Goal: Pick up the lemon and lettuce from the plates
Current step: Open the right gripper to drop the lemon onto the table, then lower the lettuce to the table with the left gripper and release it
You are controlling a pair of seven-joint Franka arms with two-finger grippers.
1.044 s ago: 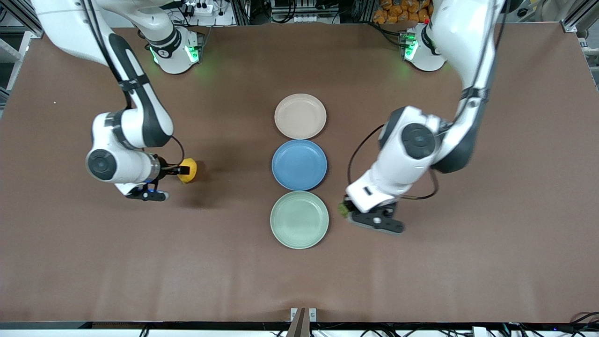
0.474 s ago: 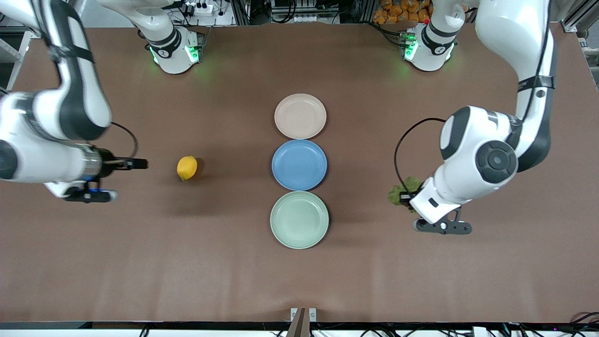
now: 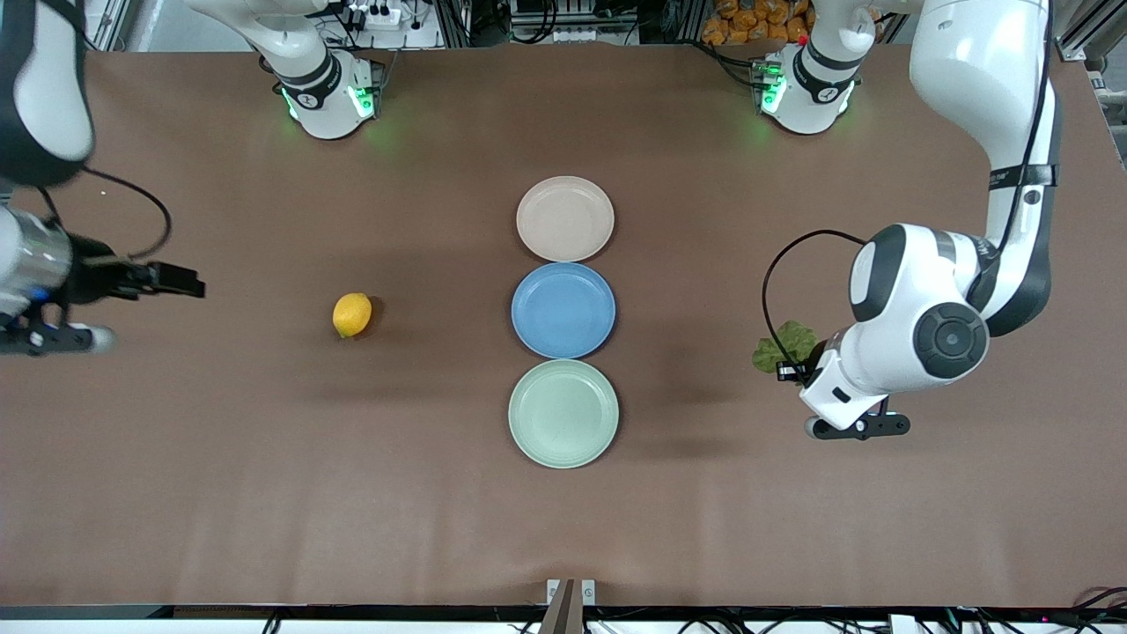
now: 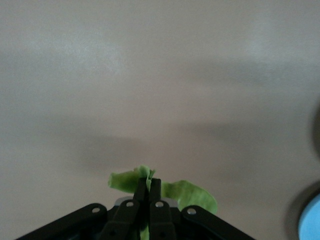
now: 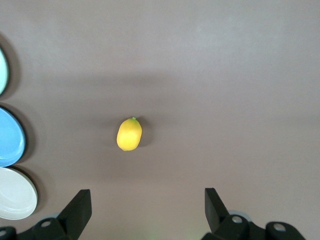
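Observation:
The yellow lemon (image 3: 352, 314) lies on the bare table beside the blue plate, toward the right arm's end; it also shows in the right wrist view (image 5: 129, 134). My right gripper (image 3: 180, 284) is open and empty, and its jaws stand wide apart in the right wrist view (image 5: 147, 202). My left gripper (image 3: 792, 370) is shut on the green lettuce (image 3: 785, 343), held above the table toward the left arm's end. The left wrist view shows the leaf (image 4: 192, 192) pinched between the jaws (image 4: 148, 184). The beige-pink plate (image 3: 564, 218) and mint plate (image 3: 563, 413) are empty.
A blue plate (image 3: 563, 310) sits between the two other plates in a row down the table's middle. The three plates' edges show in the right wrist view (image 5: 10, 135). The blue plate's rim shows in the left wrist view (image 4: 310, 222).
My right gripper let go of the lemon and drew away toward its end of the table. My left gripper carried the lettuce away from the mint plate toward the left arm's end.

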